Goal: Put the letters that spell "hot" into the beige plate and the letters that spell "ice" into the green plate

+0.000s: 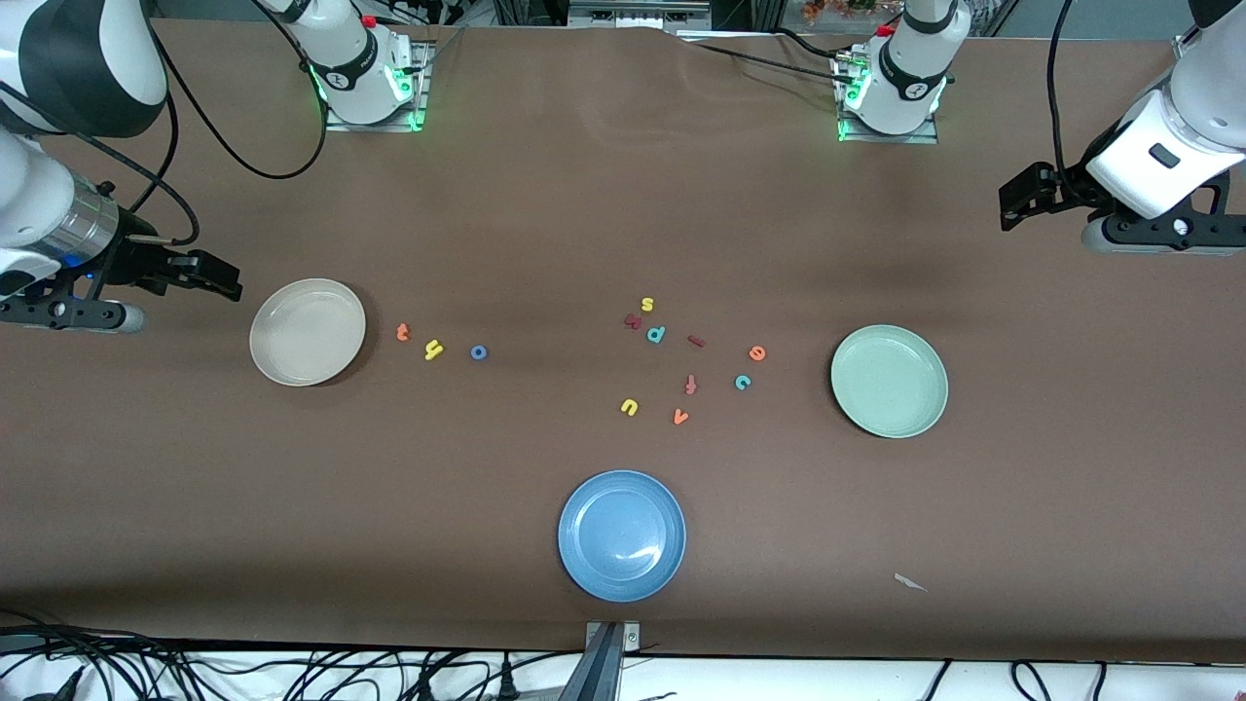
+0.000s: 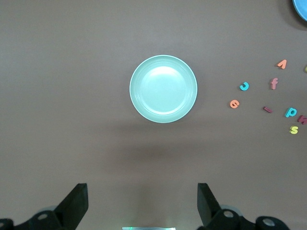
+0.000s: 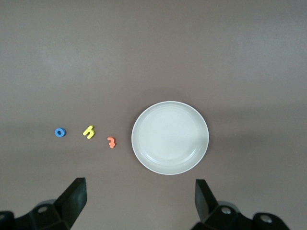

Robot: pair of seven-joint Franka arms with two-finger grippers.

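The empty beige plate (image 1: 308, 331) (image 3: 170, 137) lies toward the right arm's end of the table. Beside it lie the orange "t" (image 1: 403, 333) (image 3: 111, 142), yellow "h" (image 1: 433, 350) (image 3: 88, 131) and blue "o" (image 1: 478, 352) (image 3: 59, 132). The empty green plate (image 1: 889, 381) (image 2: 163, 88) lies toward the left arm's end. Near it are the orange "e" (image 1: 756, 353) (image 2: 234, 104), teal "c" (image 1: 743, 382) (image 2: 244, 86) and dark-red "i" (image 1: 695, 341) (image 2: 267, 109). My right gripper (image 1: 229, 280) (image 3: 139, 199) hangs open over bare table beside the beige plate. My left gripper (image 1: 1012, 202) (image 2: 142, 201) hangs open over the table's left-arm end, holding nothing.
A blue plate (image 1: 622, 534) lies near the table's front edge, mid-table. Other letters mix with the "ice" group: yellow "s" (image 1: 647, 304), a dark-red letter (image 1: 633, 321), teal "p" (image 1: 656, 334), pink "f" (image 1: 690, 385), yellow "u" (image 1: 629, 407), orange "v" (image 1: 680, 417).
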